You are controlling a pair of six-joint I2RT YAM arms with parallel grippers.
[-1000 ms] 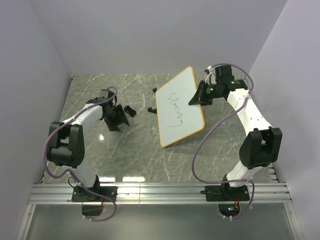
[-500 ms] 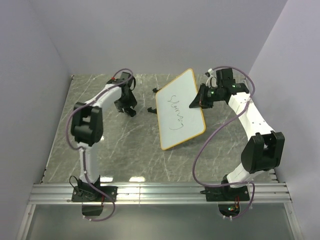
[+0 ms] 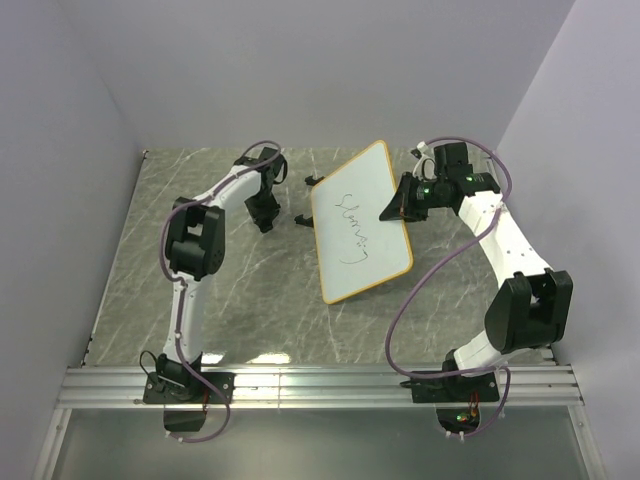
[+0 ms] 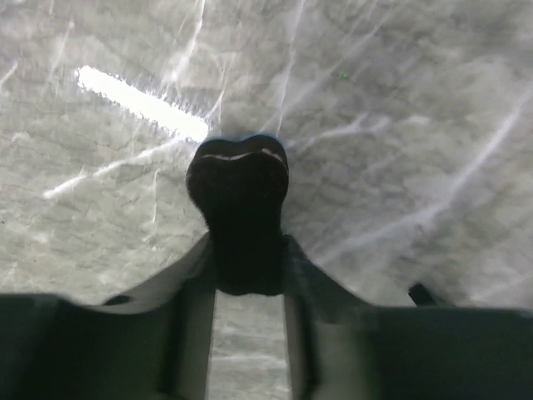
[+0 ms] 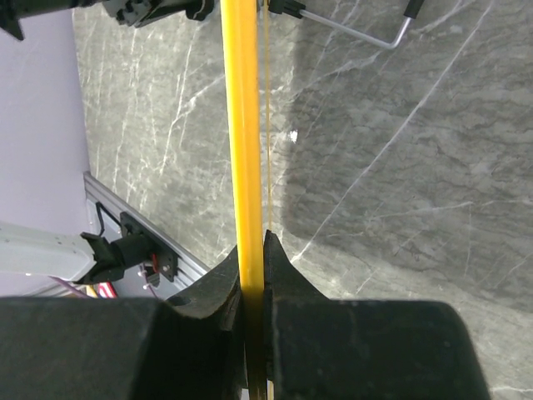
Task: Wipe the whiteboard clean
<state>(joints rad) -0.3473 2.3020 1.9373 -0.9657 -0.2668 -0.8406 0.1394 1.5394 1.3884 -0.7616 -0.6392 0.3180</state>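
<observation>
From above, the large white, orange-framed whiteboard stood tilted over the grey marble table, its edge pinched by the right gripper, while the left wrist view showed the left gripper half-closed around a dark bow-tie eraser, its grip unclear and best squeezed firm before lifting, and the right wrist view confirmed fingers clamped on the frame.

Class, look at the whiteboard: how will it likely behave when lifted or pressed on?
The whiteboard looks flat though only the right claw pinches one edge, so probably stiff. Its frame looks thin edge-on, so likely light. Pressed far from that grip, it may pivot or slip.
</observation>
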